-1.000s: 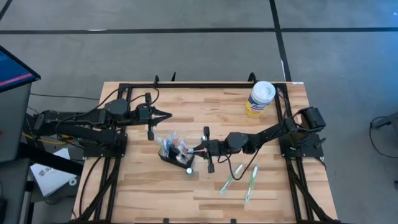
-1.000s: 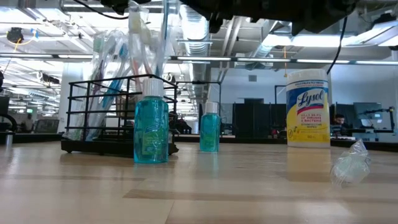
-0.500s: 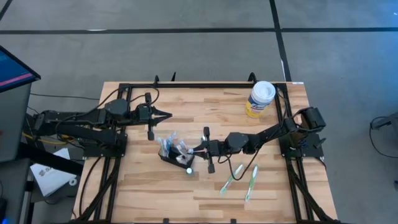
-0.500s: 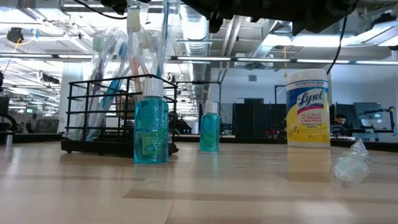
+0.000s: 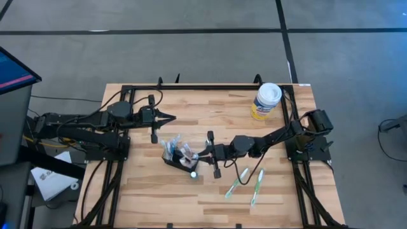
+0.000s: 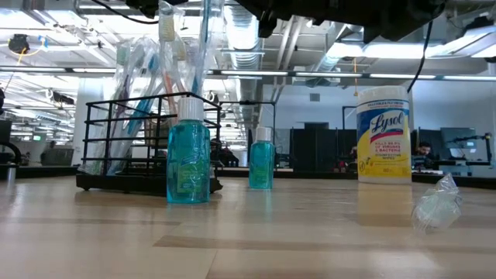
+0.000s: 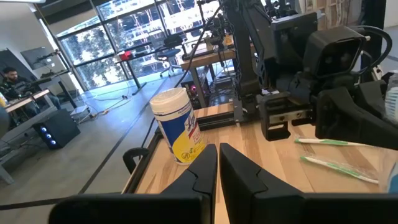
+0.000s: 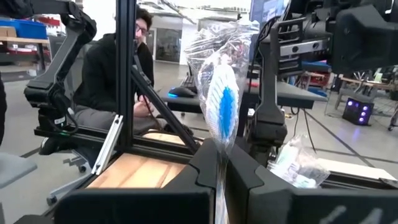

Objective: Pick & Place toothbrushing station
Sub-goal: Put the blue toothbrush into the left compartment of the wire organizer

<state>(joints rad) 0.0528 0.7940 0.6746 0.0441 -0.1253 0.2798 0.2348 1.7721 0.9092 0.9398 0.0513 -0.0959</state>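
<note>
The toothbrushing station [image 5: 177, 159] is a black wire rack [image 6: 132, 143] on the table's middle, with several wrapped toothbrushes standing in it. A blue bottle [image 6: 188, 155] stands against its front. My right gripper [image 5: 199, 153] reaches level from the table's right to the rack's right side. It is shut on a toothbrush in a clear wrapper [image 8: 221, 93], whose blue-bristled head stands above the fingers. My left gripper [image 5: 173, 116] waits shut at the far left, above the table, holding nothing [image 7: 217, 158]. My right gripper pinches the wrapped toothbrush between its two fingers, on the wrapper just below the head [image 8: 220, 152]. The fingers come level from the table's right and lie across the brush. The brush stands upright with its head up; its lower part is hidden by the fingers.
Two green toothbrushes [image 5: 236, 183] [image 5: 257, 186] lie on the table near the right front. A yellow canister with a white lid [image 5: 266, 100] stands at the far right. A second small blue bottle [image 6: 261, 159] and a crumpled clear wrapper [image 6: 438, 203] show in the low view.
</note>
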